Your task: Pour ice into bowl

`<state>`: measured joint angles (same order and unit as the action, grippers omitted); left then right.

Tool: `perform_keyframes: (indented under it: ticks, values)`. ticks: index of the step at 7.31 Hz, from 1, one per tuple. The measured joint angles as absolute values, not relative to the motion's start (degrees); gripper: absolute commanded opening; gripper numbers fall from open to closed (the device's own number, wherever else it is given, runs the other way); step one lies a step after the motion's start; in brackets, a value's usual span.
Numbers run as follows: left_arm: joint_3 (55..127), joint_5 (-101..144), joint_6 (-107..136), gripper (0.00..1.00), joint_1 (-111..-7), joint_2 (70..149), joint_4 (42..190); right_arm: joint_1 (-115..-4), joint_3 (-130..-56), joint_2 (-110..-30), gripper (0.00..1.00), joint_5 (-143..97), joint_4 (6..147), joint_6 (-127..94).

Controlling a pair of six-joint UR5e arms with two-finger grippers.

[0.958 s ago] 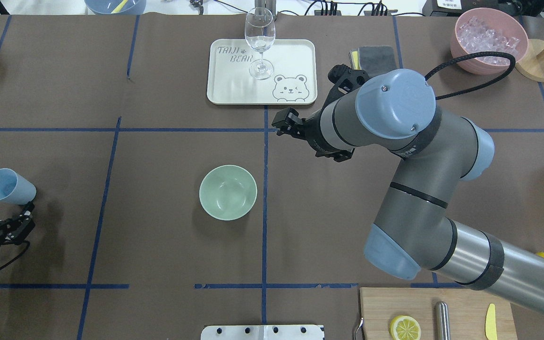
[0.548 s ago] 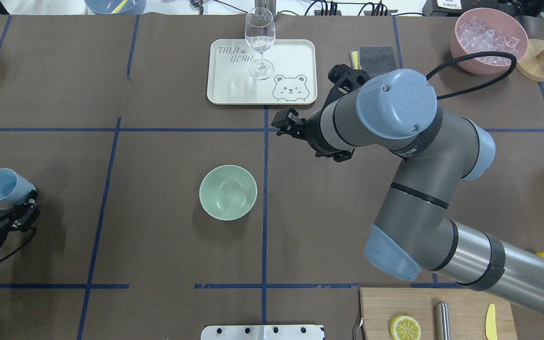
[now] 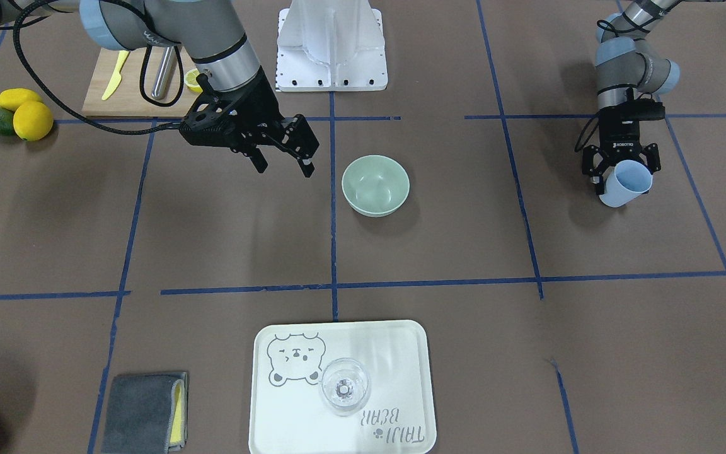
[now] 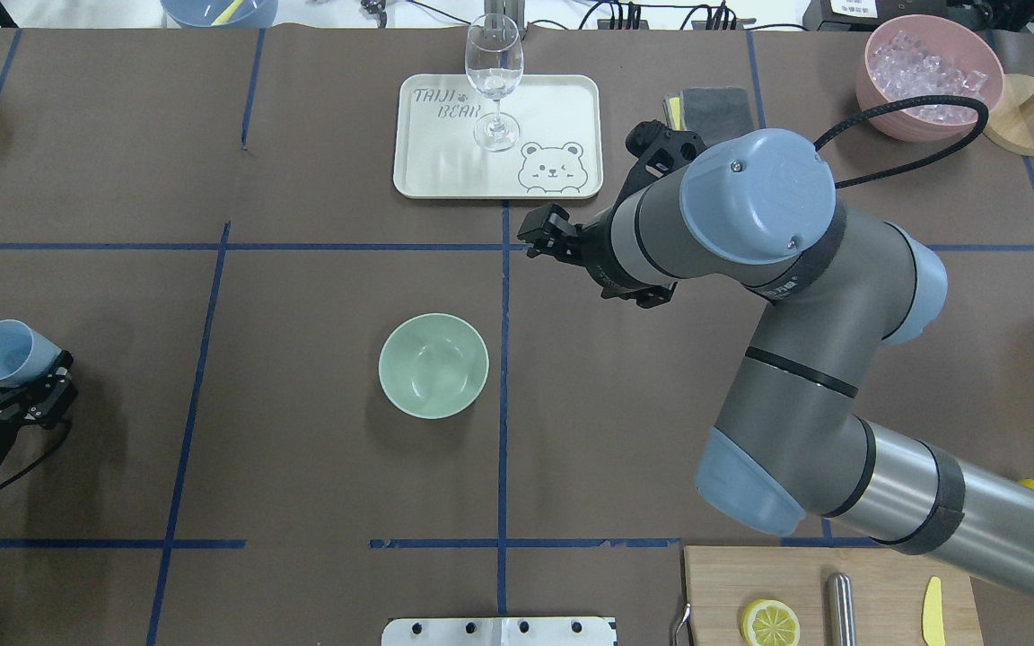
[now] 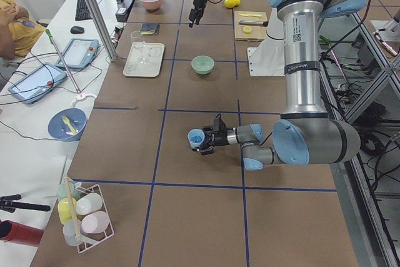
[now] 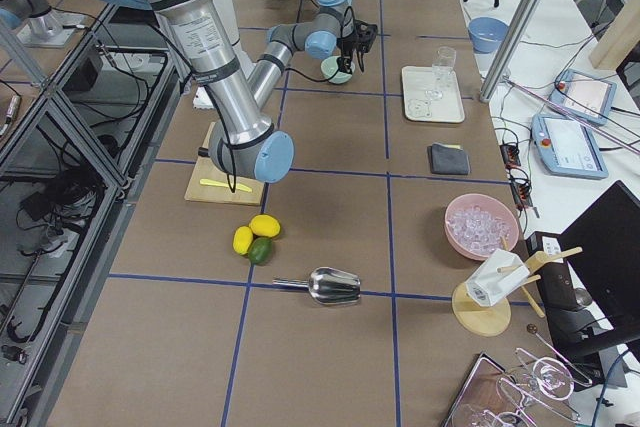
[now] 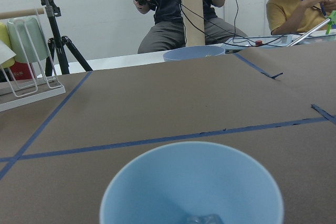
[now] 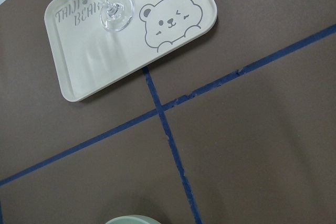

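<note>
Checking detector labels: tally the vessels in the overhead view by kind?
Bowls: 3 (green bowl, pink bowl, blue bowl)
Cup: 1
Wine glass: 1
Total: 5

Overhead view, clock centred on the bowl (image 4: 433,365), which sits mid-desk (image 4: 302,467). Tray (image 4: 562,108) at 12 with the glass (image 4: 494,81) standing on its far-left part; cup (image 4: 7,354) well apart at 9. Ice container (image 4: 876,112) at 2 in the far corner, cutting board (image 4: 885,583) at 4 on the near edge.
</note>
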<state>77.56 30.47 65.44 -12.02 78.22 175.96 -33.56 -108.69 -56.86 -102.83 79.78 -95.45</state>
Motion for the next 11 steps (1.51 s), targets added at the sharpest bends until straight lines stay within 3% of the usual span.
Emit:
perform_keyframes:
  ticks: [1,2,7,11]
  values:
    - [77.54,30.74,65.38,0.22,-12.17,78.33,175.96,-33.57,-108.71,-56.87,1.00,-102.83,79.80,-95.45]
    - [77.53,31.47,65.10,0.03,-12.44,78.35,176.02,-33.57,-108.75,-56.87,1.00,-102.83,79.85,-95.45]
    - [81.14,36.73,46.61,0.00,-15.68,82.63,184.50,-33.97,-110.97,-56.81,1.00,-102.91,82.17,-95.43]
    - [90.64,41.35,25.97,0.00,-16.92,96.54,172.88,-40.34,-113.29,-61.87,1.00,-110.29,81.92,-91.10]
